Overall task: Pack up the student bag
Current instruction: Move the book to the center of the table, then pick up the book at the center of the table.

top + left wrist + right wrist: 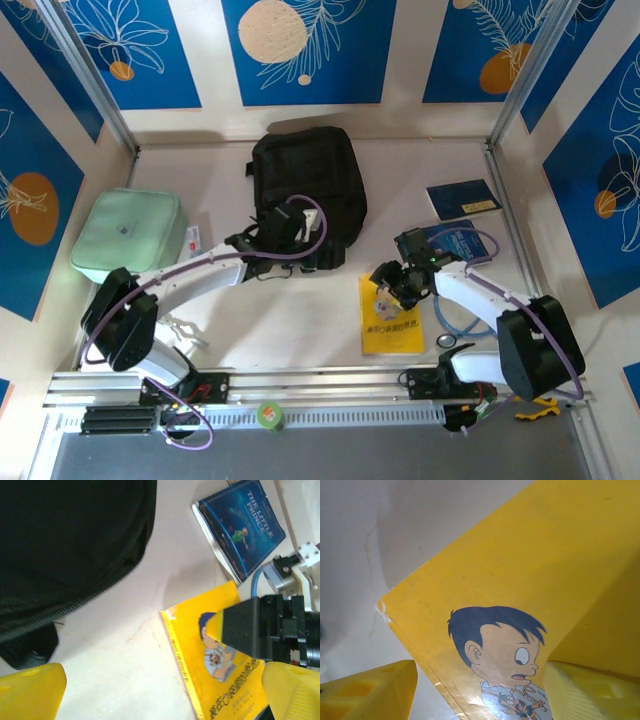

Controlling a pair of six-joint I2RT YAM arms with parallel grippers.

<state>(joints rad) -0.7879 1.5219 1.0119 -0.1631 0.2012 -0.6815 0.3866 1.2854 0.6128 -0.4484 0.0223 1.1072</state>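
The student bag (pixel 308 180) is a black backpack lying at the back middle of the table; its zippered edge (pixel 70 545) takes up the upper left of the left wrist view. My left gripper (pixel 318 255) hovers at the bag's near edge, its yellow fingers (pixel 30 692) wide open over bare table with nothing between them. My right gripper (pixel 390 292) hangs open over the top corner of a yellow book (pixel 392 320) with a cartoon boy (pixel 500 640) on its cover. One finger (pixel 370 692) is off the book's edge, the other over the cover.
A pale mint-green bag (pixel 128 237) sits at the left. A blue "The Little Prince" book (pixel 462 240) (pixel 240 525) and a dark blue booklet (pixel 463 196) lie at the right, with a blue cable (pixel 460 325) near the right arm. A green tape roll (pixel 270 413) rests on the front rail.
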